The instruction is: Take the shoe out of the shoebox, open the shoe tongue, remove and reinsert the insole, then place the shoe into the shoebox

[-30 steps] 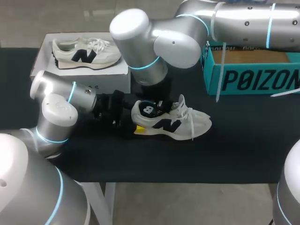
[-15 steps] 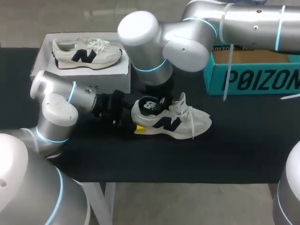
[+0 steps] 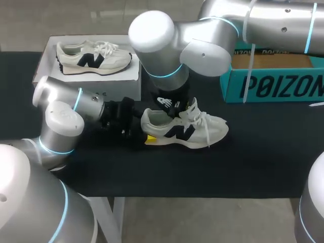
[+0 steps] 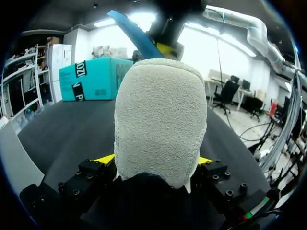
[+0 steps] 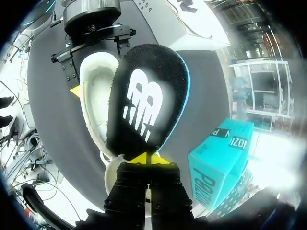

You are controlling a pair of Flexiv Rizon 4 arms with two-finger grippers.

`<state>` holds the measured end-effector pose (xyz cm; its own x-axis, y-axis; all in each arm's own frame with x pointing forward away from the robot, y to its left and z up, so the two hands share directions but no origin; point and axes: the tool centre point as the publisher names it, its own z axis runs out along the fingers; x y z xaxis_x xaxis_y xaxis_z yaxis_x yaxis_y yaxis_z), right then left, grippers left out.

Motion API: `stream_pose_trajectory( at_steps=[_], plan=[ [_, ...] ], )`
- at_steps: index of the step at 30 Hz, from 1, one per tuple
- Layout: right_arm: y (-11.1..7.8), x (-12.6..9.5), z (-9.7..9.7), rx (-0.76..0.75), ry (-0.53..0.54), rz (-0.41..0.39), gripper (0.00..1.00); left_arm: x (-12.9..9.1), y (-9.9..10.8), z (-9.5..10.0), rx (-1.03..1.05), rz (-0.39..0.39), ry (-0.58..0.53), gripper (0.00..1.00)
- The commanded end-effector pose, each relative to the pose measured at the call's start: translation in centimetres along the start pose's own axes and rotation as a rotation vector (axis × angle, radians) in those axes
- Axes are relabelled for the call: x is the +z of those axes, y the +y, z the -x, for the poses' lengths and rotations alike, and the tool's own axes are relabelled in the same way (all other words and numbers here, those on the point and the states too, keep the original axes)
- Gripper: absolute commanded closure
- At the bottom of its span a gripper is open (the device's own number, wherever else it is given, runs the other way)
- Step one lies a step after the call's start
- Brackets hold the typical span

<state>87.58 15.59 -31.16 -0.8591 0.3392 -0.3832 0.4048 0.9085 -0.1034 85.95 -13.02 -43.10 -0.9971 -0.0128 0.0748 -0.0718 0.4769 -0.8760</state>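
Note:
A cream sneaker (image 3: pixel 185 129) with dark side marks lies on the black table, toe to the right. My left gripper (image 3: pixel 142 130) is shut on its heel; in the left wrist view the grey suede heel (image 4: pixel 160 120) fills the space between the yellow fingertips (image 4: pixel 106 158). My right gripper (image 5: pixel 147 159) is shut on one end of the black insole (image 5: pixel 146 103) with a white logo, held above the shoe's empty opening (image 5: pixel 98 91). In the head view the insole (image 3: pixel 165 101) hangs just under the right wrist. The teal shoebox (image 3: pixel 273 81) stands at the back right.
A white box (image 3: pixel 129 76) at the back left carries a second cream sneaker (image 3: pixel 93 56). The right arm's big elbow (image 3: pixel 162 43) hangs over the table's middle. Bare black table lies in front of and to the right of the shoe.
The right gripper has pulled the insole up and back out of the shoe, leaving the opening empty. The left gripper and the shoe have stayed in place.

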Motion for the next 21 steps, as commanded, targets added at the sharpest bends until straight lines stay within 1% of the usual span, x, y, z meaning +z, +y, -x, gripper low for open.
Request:
stream_pose_trajectory(
  at_steps=[1,4,7,8,11,14,21],
  plan=[
    [0.8,-0.4,0.5,-0.019,-0.014,0.023,1.0,0.1,0.0,0.1,0.0,0.002,0.003,1.0],
    [1.3,-0.5,0.9,-0.037,-0.022,0.046,1.0,0.1,0.0,0.1,0.0,0.002,0.003,1.0],
    [1.5,-0.6,0.9,-0.043,-0.022,0.047,1.0,0.1,0.0,0.1,0.0,0.002,0.003,1.0],
    [1.4,-0.6,0.9,-0.041,-0.024,0.063,1.0,0.1,0.0,0.1,0.0,0.002,0.003,1.0],
    [1.6,-0.1,0.7,-0.044,-0.017,0.095,1.0,0.1,0.0,0.1,0.0,0.002,0.003,1.0],
    [2.3,0.5,0.9,-0.05,-0.019,0.123,1.0,0.1,0.0,0.1,0.0,0.002,0.003,1.0],
    [3.2,1.1,1.6,-0.055,-0.028,0.157,1.0,0.1,0.0,0.1,0.0,0.002,0.003,1.0]
  ],
)
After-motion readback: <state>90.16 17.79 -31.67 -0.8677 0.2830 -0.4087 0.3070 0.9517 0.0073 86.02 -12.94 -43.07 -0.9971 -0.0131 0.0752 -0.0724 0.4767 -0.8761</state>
